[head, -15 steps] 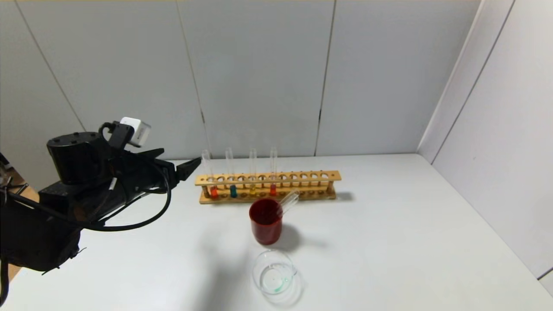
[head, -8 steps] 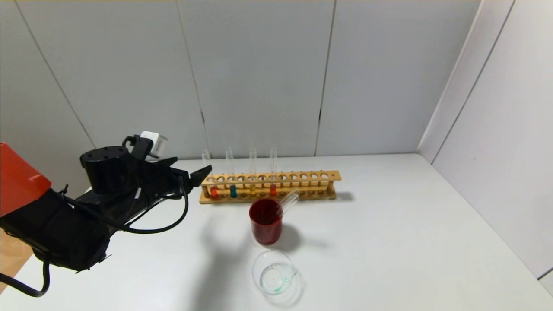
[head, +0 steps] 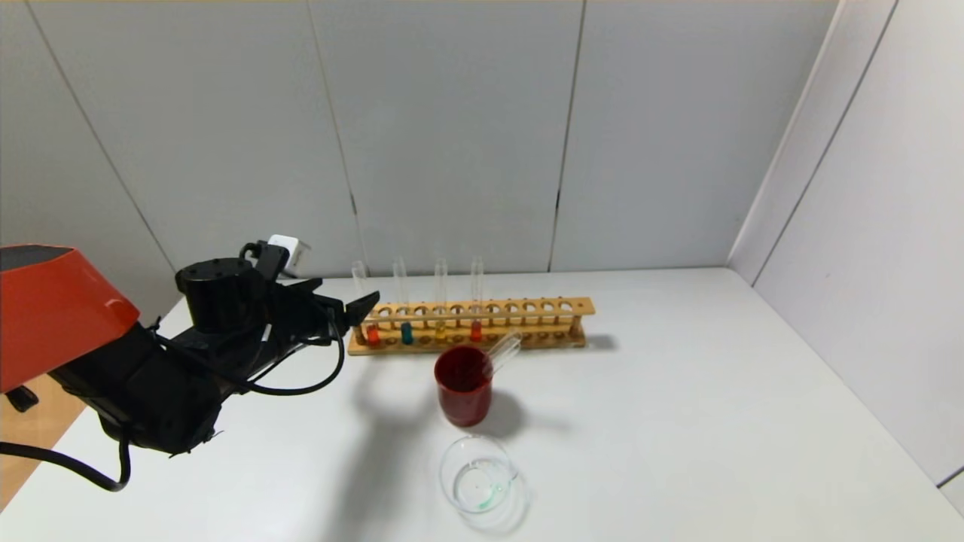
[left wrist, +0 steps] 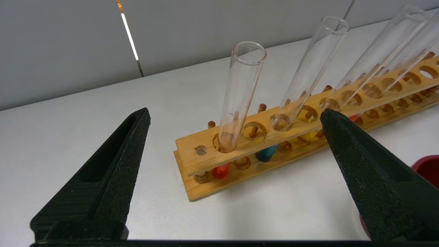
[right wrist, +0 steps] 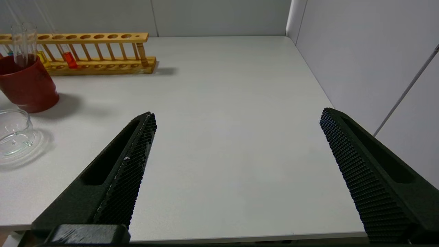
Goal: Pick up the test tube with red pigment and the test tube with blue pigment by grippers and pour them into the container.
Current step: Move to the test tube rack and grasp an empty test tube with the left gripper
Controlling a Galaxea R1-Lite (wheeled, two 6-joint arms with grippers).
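Note:
The test tube with red pigment [head: 361, 305] [left wrist: 240, 92] stands in the end hole of the wooden rack [head: 527, 307] [left wrist: 192, 154], nearest my left arm. The test tube with blue pigment [head: 401, 301] [left wrist: 308, 68] stands two holes along. My left gripper [head: 350, 288] [left wrist: 235, 111] is open, just short of the rack's end, with the red tube straight ahead between its spread fingers and nothing held. The container [head: 478, 476] [right wrist: 13, 133], a low clear glass beaker, sits near the front edge. My right gripper [right wrist: 238, 113] hangs open over the table's front right, out of the head view.
Farther along the rack stand a tube with yellow liquid [head: 440, 301] and another tube with red liquid [head: 476, 297]. Between rack and beaker stands a dark red cup [head: 463, 388] [right wrist: 27, 85] with two empty tubes [head: 503, 351] leaning in it. Walls close the back and right.
My left arm has moved forward and to the right, bringing its open gripper up to the rack's left end. Nothing on the table has moved.

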